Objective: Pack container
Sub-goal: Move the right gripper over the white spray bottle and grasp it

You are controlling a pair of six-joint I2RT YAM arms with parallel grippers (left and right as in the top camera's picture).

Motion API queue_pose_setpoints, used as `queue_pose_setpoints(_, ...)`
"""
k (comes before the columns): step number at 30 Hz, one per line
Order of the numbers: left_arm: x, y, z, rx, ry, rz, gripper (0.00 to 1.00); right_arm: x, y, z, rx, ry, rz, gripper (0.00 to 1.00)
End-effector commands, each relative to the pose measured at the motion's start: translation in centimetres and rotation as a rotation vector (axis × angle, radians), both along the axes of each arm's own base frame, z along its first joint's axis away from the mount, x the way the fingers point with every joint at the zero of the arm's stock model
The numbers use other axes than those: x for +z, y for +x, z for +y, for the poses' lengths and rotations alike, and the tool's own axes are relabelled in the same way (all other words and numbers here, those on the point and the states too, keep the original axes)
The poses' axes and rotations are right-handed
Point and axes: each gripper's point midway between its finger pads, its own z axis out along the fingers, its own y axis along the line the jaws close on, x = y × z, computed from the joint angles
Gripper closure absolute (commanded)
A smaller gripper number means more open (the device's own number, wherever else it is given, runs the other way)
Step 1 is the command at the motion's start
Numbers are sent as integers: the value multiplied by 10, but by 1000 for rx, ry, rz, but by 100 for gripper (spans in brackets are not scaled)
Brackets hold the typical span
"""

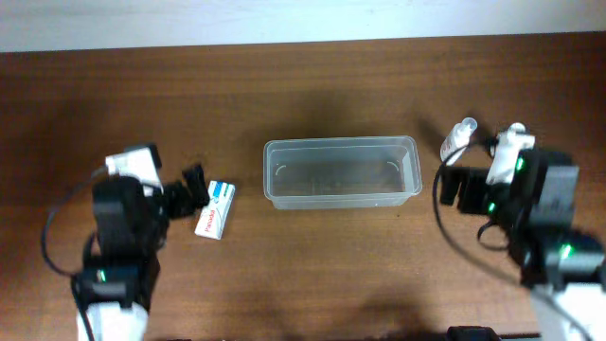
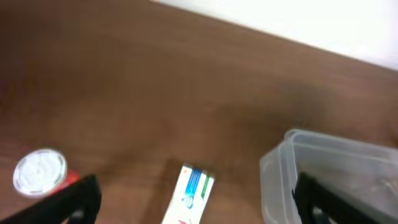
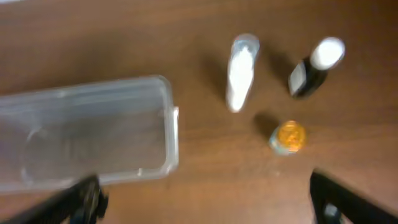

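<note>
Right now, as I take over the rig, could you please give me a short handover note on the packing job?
Left gripper: open, holding nothing, beside the white and blue box, left of the container.
A white-capped red item sits near that box.
Right gripper: open, holding nothing, right of the container.
Near it on the table: a white bottle that appears to stand upright, a dark bottle and an orange-capped bottle.
Done: nothing packed; the container looks empty.
Left: all five items to go in.
</note>
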Motion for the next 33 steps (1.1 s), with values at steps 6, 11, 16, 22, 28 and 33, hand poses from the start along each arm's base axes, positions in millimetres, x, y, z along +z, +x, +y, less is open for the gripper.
queue_pose_setpoints(6, 35, 32, -1, -120, 92, 266, 1, 20, 40, -29, -19, 34, 201, 2)
queue_pose_setpoints(11, 38, 38, 0, -118, 92, 285, 1, 6, 72, -38, -19, 15, 215, 1)
queue_pose_setpoints(16, 38, 38, 0, -118, 92, 284, 1, -48, 91, -42, -20, 37, 353, 2)
queue_pose_setpoints(22, 38, 38, 0, -118, 92, 285, 1, -105, 112, -45, 4, 45, 463, 2)
queue_pose_setpoints(28, 38, 38, 0, -118, 92, 285, 1, -126, 129, -51, 30, 16, 458, 2)
queue_pose_setpoints(33, 38, 38, 0, -118, 92, 285, 1, -130, 140, -54, 46, -4, 429, 0)
